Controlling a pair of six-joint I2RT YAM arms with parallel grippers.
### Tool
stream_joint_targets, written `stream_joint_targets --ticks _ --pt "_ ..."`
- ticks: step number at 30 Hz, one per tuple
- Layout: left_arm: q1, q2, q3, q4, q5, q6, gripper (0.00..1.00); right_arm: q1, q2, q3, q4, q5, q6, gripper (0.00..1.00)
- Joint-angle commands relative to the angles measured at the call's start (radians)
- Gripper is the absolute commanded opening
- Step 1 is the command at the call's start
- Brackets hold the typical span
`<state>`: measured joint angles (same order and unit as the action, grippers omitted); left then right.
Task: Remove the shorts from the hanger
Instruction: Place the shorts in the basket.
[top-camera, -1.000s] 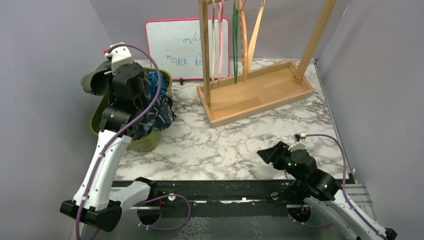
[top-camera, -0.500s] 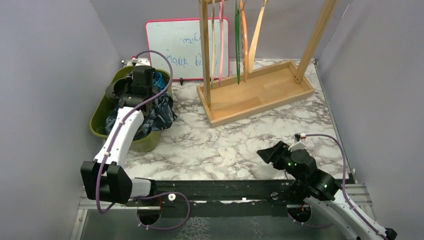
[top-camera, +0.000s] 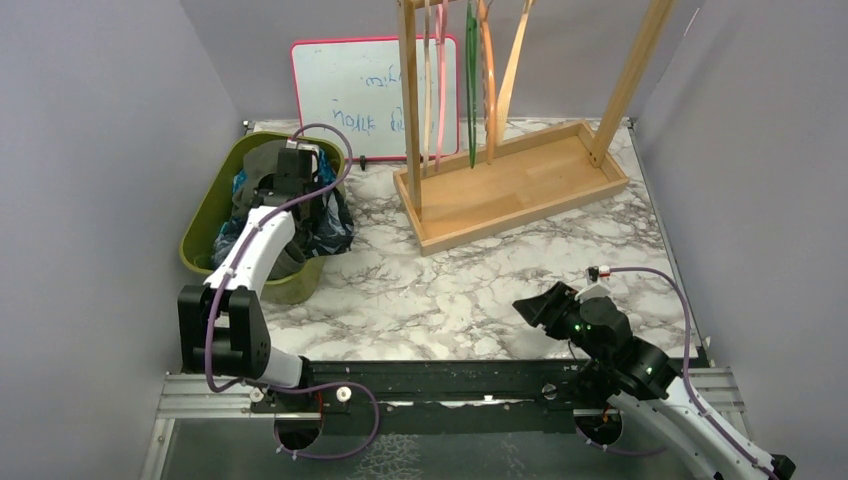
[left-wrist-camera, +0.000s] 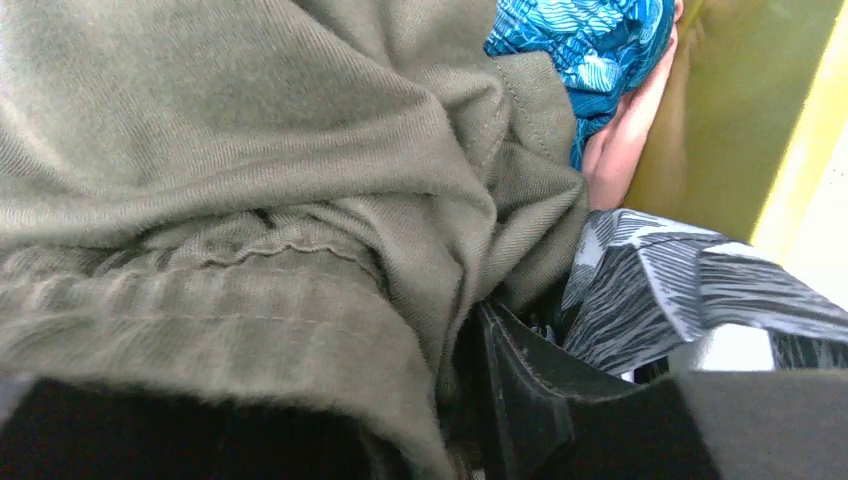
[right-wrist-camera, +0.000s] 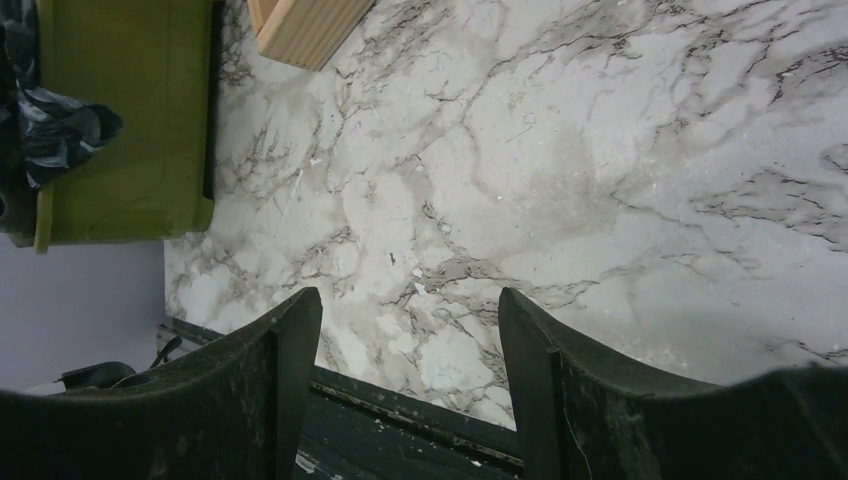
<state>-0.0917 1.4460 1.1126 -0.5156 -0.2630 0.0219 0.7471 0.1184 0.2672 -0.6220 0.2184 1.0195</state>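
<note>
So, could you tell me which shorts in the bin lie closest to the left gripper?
The olive green shorts, draped against the left gripper; the bright blue pair and the navy pair lie beyond.

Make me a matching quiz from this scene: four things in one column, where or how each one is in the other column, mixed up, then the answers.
Things:
1. olive green shorts
2. whiteboard
3. wooden rack
4. right gripper

Places or states:
A. open, above the marble table near its front edge
B. leaning against the back wall
C. lying in the green bin
D. standing on the table, right of the whiteboard

Pairs: 1-C, 2-B, 3-D, 4-A
</note>
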Motion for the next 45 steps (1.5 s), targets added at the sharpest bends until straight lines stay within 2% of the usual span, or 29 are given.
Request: stream_joint_targets --ticks 1,5,10,14,17,20,24,26,28,33,36,41,42,44,45 --pt "0.002 -0.056 -0.037 -0.070 0.108 -0.043 0.56 0.003 0.012 -0.010 0.029 0.006 -0.013 0.68" --pt "0.003 -0.140 -0.026 -0.048 0.057 -0.047 0.68 0.003 0.015 -0.010 0.024 0.002 -0.012 0.68" --pt "0.003 -0.287 -0.020 -0.019 0.006 -0.069 0.90 0.003 0.015 -0.010 0.024 0.007 -0.010 0.68" --pt "0.002 -0.378 -0.072 0.029 -0.025 -0.074 0.99 0.003 0.020 -0.010 0.028 0.004 -0.012 0.68" --pt "0.007 -0.358 -0.104 0.036 -0.004 -0.092 0.98 0.003 0.025 -0.010 0.033 0.006 -0.014 0.68" --pt "0.013 -0.271 -0.121 -0.018 0.091 -0.125 0.91 0.003 0.031 -0.008 0.031 0.006 -0.013 0.68" --pt "0.012 -0.184 -0.165 -0.050 0.383 -0.143 0.77 0.003 0.025 -0.006 0.021 0.000 -0.006 0.68" --pt "0.002 -0.155 -0.185 -0.058 0.478 -0.141 0.72 0.003 0.020 -0.006 0.019 -0.001 -0.007 0.68" --pt "-0.038 -0.152 -0.190 -0.064 0.481 -0.154 0.69 0.003 0.014 -0.008 0.018 -0.001 -0.007 0.68" --pt "-0.099 -0.180 -0.178 -0.070 0.619 -0.175 0.68 0.003 0.010 -0.008 0.019 0.002 -0.007 0.68" --pt "-0.123 -0.203 -0.181 -0.070 0.590 -0.192 0.70 0.002 0.010 -0.008 0.017 0.000 -0.008 0.68" --pt "-0.123 -0.294 -0.154 -0.081 0.408 -0.235 0.81 0.003 -0.003 -0.005 0.035 -0.002 -0.028 0.68" --pt "-0.123 -0.316 -0.140 -0.081 0.394 -0.239 0.84 0.003 -0.005 0.000 0.045 -0.005 -0.042 0.68" --pt "-0.123 -0.369 -0.113 -0.070 0.365 -0.242 0.97 0.003 -0.002 0.024 0.063 -0.002 -0.083 0.69" --pt "-0.123 -0.400 -0.101 -0.059 0.348 -0.243 0.99 0.003 0.000 0.043 0.067 0.010 -0.109 0.69"
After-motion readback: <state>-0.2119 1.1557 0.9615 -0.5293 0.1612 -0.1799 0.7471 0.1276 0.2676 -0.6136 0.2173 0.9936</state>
